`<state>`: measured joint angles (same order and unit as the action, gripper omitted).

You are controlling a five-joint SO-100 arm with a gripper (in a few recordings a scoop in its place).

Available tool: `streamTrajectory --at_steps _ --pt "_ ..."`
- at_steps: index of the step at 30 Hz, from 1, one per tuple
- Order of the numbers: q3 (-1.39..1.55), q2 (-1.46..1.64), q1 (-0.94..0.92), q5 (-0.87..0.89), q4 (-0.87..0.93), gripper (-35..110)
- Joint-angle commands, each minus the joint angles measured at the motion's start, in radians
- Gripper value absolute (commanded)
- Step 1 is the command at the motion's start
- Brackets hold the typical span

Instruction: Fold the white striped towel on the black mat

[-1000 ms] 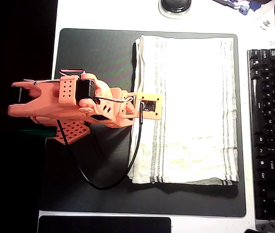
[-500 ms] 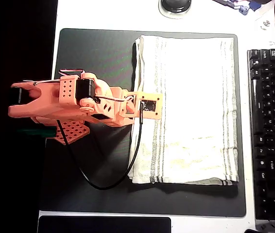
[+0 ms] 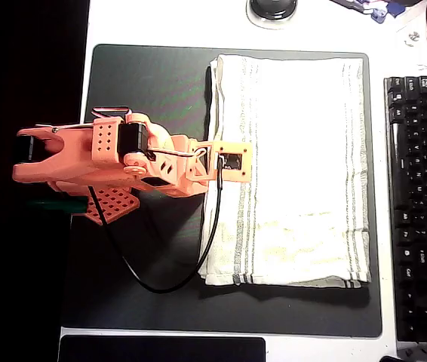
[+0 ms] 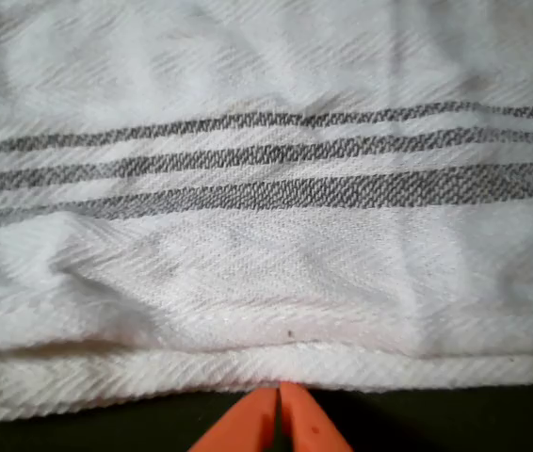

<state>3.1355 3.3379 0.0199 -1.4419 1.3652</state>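
The soft white cloth towel with thin grey stripes (image 3: 293,170) lies flat on the big black mat (image 3: 145,90), long side running twelve to six. The orange gripper (image 4: 281,414) is pinched closed at its nine o'clock edge.

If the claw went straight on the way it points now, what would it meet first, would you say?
Most likely the near hemmed edge of the white striped towel. In the wrist view the claw shows its tips together just short of that edge, over the black mat; its height above the mat is unclear.
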Motion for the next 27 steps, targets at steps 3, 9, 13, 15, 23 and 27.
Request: streamTrajectory --at_steps 3,9,13,15,23,27 --pt "0.015 0.021 0.014 0.021 0.009 0" --pt "-0.140 -0.143 0.023 0.063 -0.123 0" --pt "-0.334 -0.336 0.103 0.137 -0.166 0" --pt "-0.463 -0.451 0.152 0.189 -0.166 0" --pt "-0.923 -0.879 0.359 0.408 -0.152 0" --pt "-1.097 -1.086 0.466 0.497 -0.184 0"
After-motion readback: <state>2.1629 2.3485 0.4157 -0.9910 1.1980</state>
